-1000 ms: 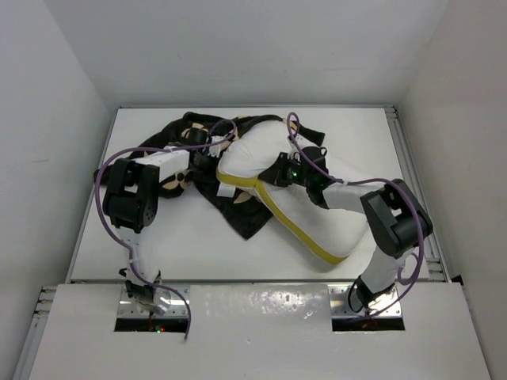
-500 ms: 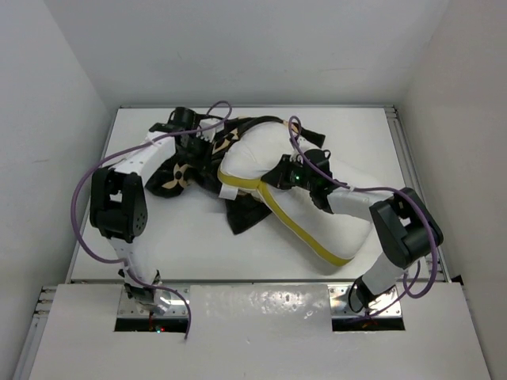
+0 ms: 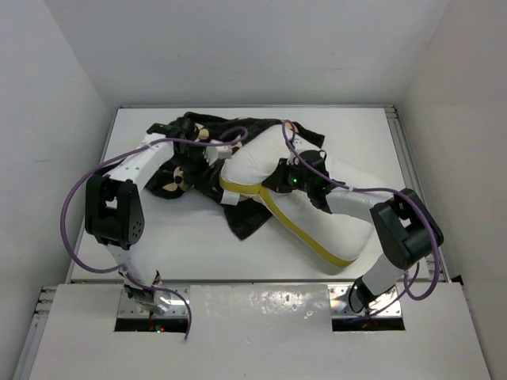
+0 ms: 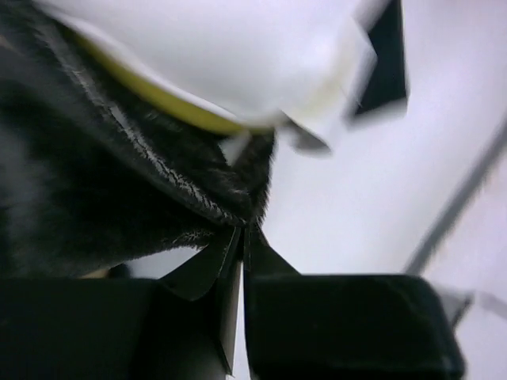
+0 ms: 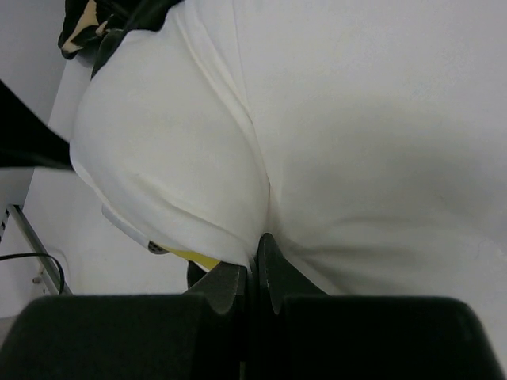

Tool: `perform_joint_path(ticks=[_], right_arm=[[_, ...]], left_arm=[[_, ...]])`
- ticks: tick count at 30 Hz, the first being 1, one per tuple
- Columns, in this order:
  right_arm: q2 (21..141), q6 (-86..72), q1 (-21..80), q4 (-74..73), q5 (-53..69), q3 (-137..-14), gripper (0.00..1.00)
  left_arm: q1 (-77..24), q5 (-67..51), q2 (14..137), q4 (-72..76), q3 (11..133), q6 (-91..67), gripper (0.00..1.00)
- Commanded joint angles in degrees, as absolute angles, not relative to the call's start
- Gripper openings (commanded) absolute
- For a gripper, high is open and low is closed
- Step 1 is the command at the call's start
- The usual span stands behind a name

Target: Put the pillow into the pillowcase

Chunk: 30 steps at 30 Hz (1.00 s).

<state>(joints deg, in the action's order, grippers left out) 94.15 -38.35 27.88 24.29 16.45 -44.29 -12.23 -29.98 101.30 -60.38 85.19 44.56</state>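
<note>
The white pillow point(image 3: 317, 202) with yellow piping lies across the middle and right of the table, its far end over the black flower-printed pillowcase point(image 3: 190, 170). My left gripper point(image 3: 212, 152) is shut on an edge of the pillowcase point(image 4: 142, 198) right beside the pillow's corner point(image 4: 238, 55). My right gripper point(image 3: 277, 178) is shut on a pinch of the pillow's white fabric point(image 5: 261, 198) on top of the pillow. The pillowcase's far part is bunched at the back left, and its near flap point(image 3: 245, 218) sticks out from under the pillow.
The white table point(image 3: 174, 245) is walled at the back and both sides. Purple cables point(image 3: 79, 198) loop from both arms. The right arm's elbow point(image 3: 404, 226) hangs over the pillow's near right end.
My left arm has swung, its gripper rising by the pillow's corner, dragging the fabric. The right gripper has stayed pinched on the pillow.
</note>
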Motion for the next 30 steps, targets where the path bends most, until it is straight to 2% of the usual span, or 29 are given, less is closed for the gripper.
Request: perform_joint_path(ticks=[1, 2, 4, 7, 8, 9, 14, 16, 22, 27, 28, 30], right_arm=[[92.8, -38.2, 27.9, 24.4, 14.2, -46.1, 0.00], [92.7, -38.2, 27.9, 24.2, 14.1, -45.9, 0.00], [92.8, -38.5, 27.9, 24.0, 14.0, -45.1, 0.00], [93.3, -39.3, 28.6, 23.8, 13.9, -44.2, 0.00], [93.8, -39.3, 28.7, 24.0, 13.8, -44.2, 0.00], [94.0, -39.4, 29.3, 24.0, 13.6, -43.9, 0.00], [95.4, -40.0, 30.7, 24.3, 13.5, -43.8, 0.00], [95.5, -40.3, 30.8, 24.6, 13.6, -43.7, 0.00], [94.8, -40.3, 30.8, 24.8, 13.5, -43.0, 0.00], [95.0, -40.5, 31.0, 24.8, 13.4, -43.0, 0.00], [94.9, -40.4, 30.9, 24.8, 13.3, -43.1, 0.00], [94.7, -40.3, 31.1, 24.7, 13.2, -43.2, 0.00]], left_arm=[[-13.5, -31.5, 99.4, -75.6, 79.6, 64.9, 0.04], [-13.5, -30.7, 99.1, -75.6, 78.9, 66.1, 0.12], [-13.3, -30.4, 99.0, -75.1, 78.8, 66.5, 0.16], [-12.6, -34.1, 98.9, -73.2, 82.5, 65.0, 0.31], [-12.0, -35.1, 99.0, -72.3, 83.6, 62.5, 0.42], [-11.9, -36.0, 99.1, -68.9, 85.1, 60.3, 0.47], [-11.7, -30.1, 99.5, -50.7, 85.0, 37.9, 0.62], [-12.0, -26.0, 100.7, -44.3, 84.2, 33.0, 0.63], [-12.0, -21.2, 107.3, -41.4, 84.5, 31.3, 0.60], [-12.4, -29.3, 113.5, -45.0, 86.3, 30.9, 0.59], [-12.3, -30.5, 113.8, -45.3, 86.2, 30.6, 0.56], [-12.1, -33.3, 113.6, -46.6, 86.7, 30.7, 0.38]])
